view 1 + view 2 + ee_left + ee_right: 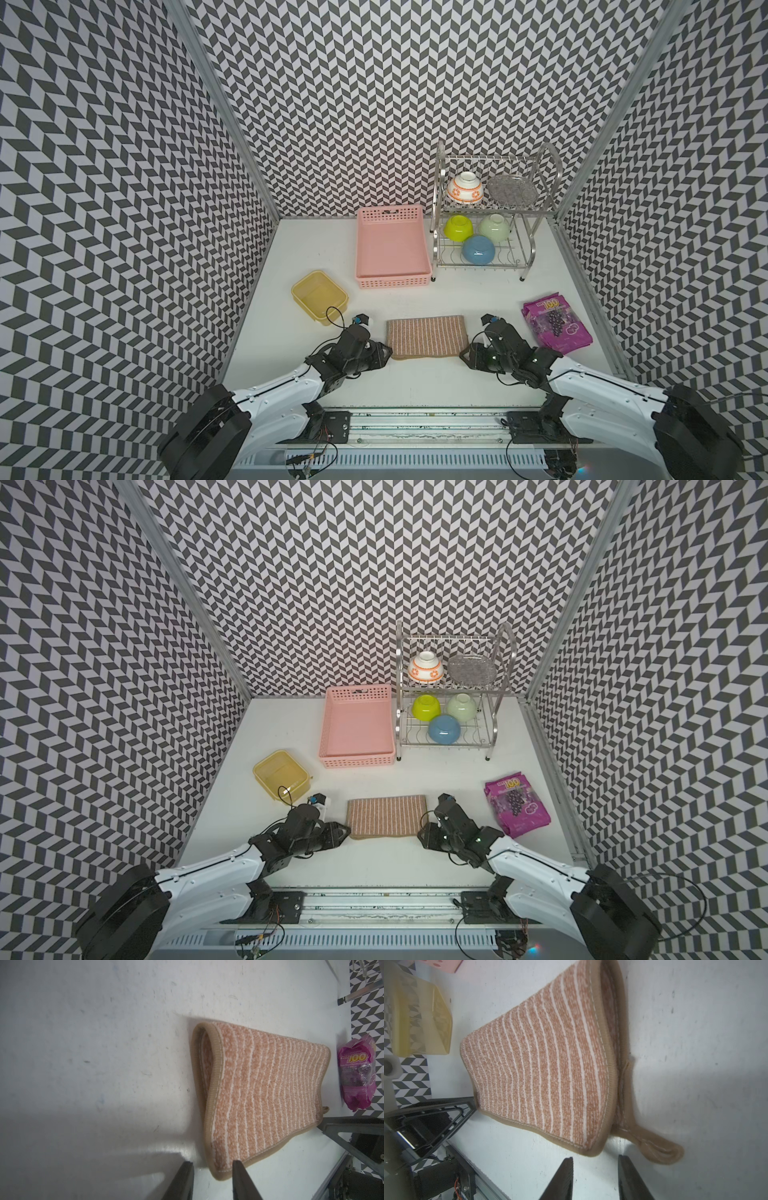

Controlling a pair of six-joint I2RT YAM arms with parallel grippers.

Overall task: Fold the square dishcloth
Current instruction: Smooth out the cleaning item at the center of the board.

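The square dishcloth (426, 336) (386, 816) lies folded in half on the white table, tan with cream stripes and brown edging, its long side running left to right. My left gripper (388, 351) (214, 1164) sits low at the cloth's near left corner, jaws open, and that corner (220, 1176) reaches into the gap. My right gripper (463, 355) (596, 1158) is open at the near right corner, just short of the edging. The corner loop (660, 1149) lies flat beside one right fingertip. Neither gripper holds anything.
A pink basket (392, 282) stands behind the cloth. A yellow tub (300, 287) sits behind the left arm. At the back right is a metal dish rack (540, 174) with several bowls. A purple candy bag (557, 326) lies right of the right gripper.
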